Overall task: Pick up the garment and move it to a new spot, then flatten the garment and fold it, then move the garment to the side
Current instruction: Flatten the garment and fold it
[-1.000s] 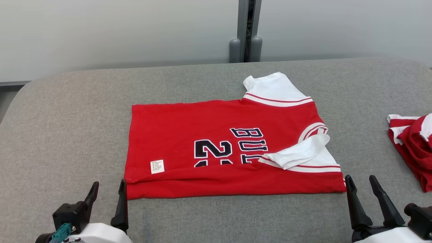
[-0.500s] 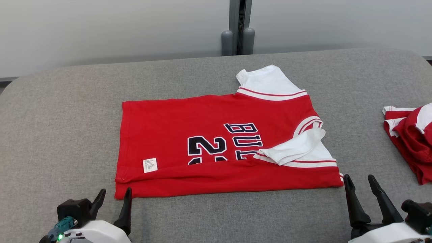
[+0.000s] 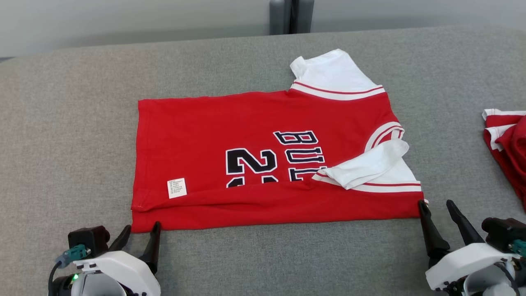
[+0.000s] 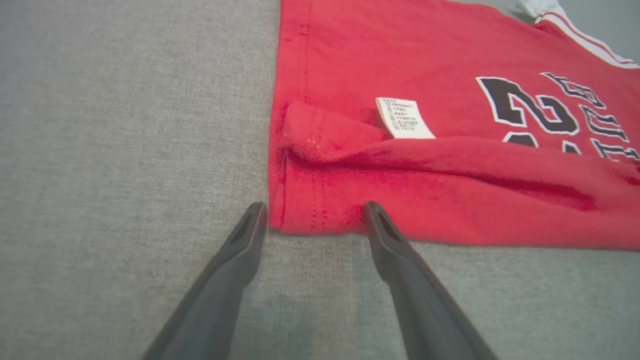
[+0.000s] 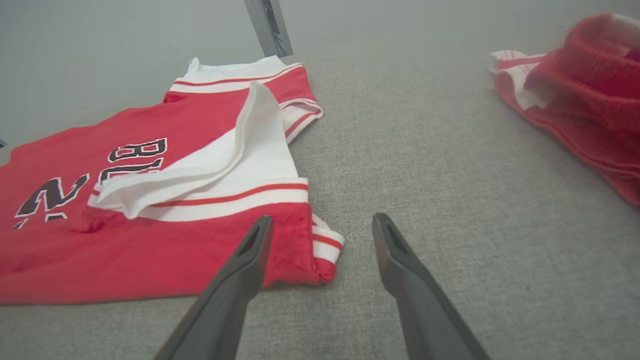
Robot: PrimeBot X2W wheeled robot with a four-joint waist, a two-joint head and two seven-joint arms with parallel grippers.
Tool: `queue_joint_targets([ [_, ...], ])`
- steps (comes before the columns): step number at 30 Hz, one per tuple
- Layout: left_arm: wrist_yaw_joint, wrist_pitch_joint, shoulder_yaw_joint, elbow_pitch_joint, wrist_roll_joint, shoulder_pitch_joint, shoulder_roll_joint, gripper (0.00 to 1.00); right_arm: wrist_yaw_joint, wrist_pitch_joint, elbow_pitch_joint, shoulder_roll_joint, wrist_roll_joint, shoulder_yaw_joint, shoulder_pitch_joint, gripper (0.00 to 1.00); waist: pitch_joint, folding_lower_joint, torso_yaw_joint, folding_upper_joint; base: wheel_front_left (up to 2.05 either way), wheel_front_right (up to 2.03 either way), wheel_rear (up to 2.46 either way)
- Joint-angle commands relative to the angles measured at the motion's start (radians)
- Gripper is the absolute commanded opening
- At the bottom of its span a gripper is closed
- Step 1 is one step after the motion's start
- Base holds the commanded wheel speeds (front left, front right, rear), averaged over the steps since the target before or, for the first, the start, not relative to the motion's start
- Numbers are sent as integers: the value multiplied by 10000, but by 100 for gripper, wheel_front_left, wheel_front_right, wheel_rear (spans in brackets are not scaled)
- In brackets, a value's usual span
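Now: I judge the fold is partly done. The garment point(image 3: 263, 156) lies flat mid-counter point(image 3: 61, 135), its near long edge turned over into a strip point(image 3: 267, 207) along 6 o'clock on my head view.
Garment: a red jersey, hem at 9 o'clock, neck end at 3 o'clock. One white sleeve point(image 3: 333, 74) sticks out toward 1 o'clock, and the other sleeve point(image 3: 365, 168) is folded in over the lettering.
Why it lies so: sideways to me, I reckon, so each near corner falls to one arm and the doubled strip gives a straight edge to take.
Left gripper point(image 3: 141, 226): at 7 o'clock, jaws spread and empty. My left wrist view has the near hem corner right between the tips; I cannot tell whether they touch it.
Right gripper point(image 3: 436, 202): at 5 o'clock, jaws spread and empty. The inner finger sits at the near shoulder corner and the outer one over bare counter.
Arm pose: both wrists are low, with fingers lying shallow to the counter and pointing toward 12 o'clock. They mirror each other at the two ends of the near edge.
Next, by my guess: pinch both corners and carry that edge toward 12 o'clock.
Risk: a shallow bite may catch the top layer alone, and the folded sleeve could slide out.
Other: a second red garment point(image 3: 507, 144) is bunched at 3 o'clock, well apart.
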Motion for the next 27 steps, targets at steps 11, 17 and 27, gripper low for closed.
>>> queue_joint_targets([
  [11, -521, 199, 57, 797, -496, -467, -191, 100, 22, 147, 1349, -303, 861, 852, -918, 100, 423, 0, 82, -1, 0, 0, 0],
  [17, -766, 461, -47, 744, -771, -346, -285, 0, 22, 234, 1622, -377, 1355, 1246, -1119, 0, 399, 0, 91, -1, 0, 0, 0],
  [27, -1068, 564, 246, -52, -1279, -78, -25, 0, 14, 529, 972, -653, 2470, 1301, -756, 0, 315, 0, 327, -1, 0, 0, 0],
])
